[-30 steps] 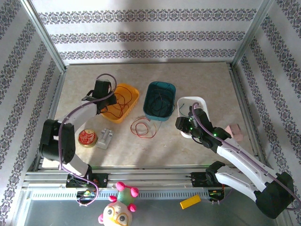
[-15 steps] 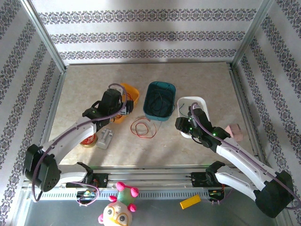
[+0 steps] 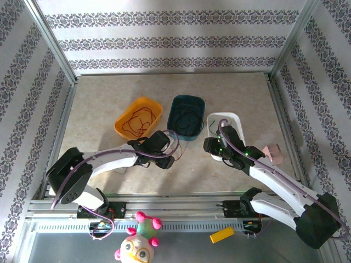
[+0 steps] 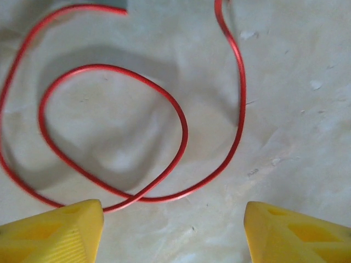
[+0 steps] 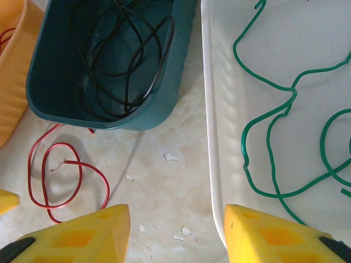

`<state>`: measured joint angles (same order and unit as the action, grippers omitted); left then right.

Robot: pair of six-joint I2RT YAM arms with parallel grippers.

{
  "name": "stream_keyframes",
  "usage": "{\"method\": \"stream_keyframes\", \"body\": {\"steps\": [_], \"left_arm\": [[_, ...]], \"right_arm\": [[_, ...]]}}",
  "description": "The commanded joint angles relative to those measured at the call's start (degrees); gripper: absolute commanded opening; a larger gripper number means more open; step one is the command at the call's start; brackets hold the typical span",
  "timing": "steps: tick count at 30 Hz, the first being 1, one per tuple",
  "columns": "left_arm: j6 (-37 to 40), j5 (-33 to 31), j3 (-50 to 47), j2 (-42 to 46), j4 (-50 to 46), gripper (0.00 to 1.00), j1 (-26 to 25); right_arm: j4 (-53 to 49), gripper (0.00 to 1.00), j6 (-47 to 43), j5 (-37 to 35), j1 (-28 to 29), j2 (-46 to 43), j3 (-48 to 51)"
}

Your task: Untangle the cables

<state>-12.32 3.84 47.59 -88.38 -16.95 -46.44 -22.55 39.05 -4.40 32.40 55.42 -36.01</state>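
A loose red cable [image 4: 184,129] lies in loops on the table, just in front of the teal tray [image 3: 185,104]. My left gripper [image 3: 166,160] hovers low over it, open. In the left wrist view the left gripper [image 4: 173,230] has the red loops just ahead of its yellow fingertips [image 4: 55,233], with nothing between them. More red cable rests in the orange tray [image 3: 126,116]. A black cable [image 5: 169,33] sits in the teal tray, a green cable [image 5: 244,150] in the white tray [image 5: 207,109]. My right gripper [image 5: 175,235] is open above the bare table by the white tray's left rim.
A pink block [image 3: 272,152] lies right of the white tray. A plush toy [image 3: 140,241] and a yellow block [image 3: 221,234] sit below the table's front rail. The left arm stretches across the front left of the table.
My left arm has swung from over the orange tray to the right and nearer, down to the red cable on the table. The right arm has barely moved.
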Motion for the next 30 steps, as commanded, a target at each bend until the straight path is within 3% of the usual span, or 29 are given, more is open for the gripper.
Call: {"method": "stream_keyframes", "body": {"steps": [1,7,11,13,17,21,30], "left_arm": [[4.90,-2.65,2.92,-3.99,0.14,0.67,-2.40],[8.44,-11.63,3.70,-8.47,1.57,0.65,-5.93],[8.24,-13.12,4.46,-11.63,0.27,0.56,-6.63],[7.69,-12.75,4.58,-12.79,-0.01,0.47,-6.74],[5.71,-12.54,3.93,-12.94,1.48,0.17,-6.74],[3.56,-12.27,4.06,-9.98,2.92,0.00,-6.74],[0.96,-14.41,5.74,9.35,2.57,0.00,-5.03]], "right_arm": [[-0.82,0.49,-0.30,0.00,0.40,-0.98,-1.10],[-1.12,0.49,0.49,-0.28,0.34,-2.33,0.05],[-1.14,0.49,0.85,-0.27,0.38,-2.83,0.41],[-1.14,0.49,0.94,-0.39,0.38,-2.86,0.41],[-1.16,0.49,1.03,-0.35,0.37,-2.97,0.33],[-1.18,0.49,1.20,-0.47,0.37,-2.95,0.15],[-1.81,0.49,1.90,-1.44,0.03,-3.39,0.38]]}}
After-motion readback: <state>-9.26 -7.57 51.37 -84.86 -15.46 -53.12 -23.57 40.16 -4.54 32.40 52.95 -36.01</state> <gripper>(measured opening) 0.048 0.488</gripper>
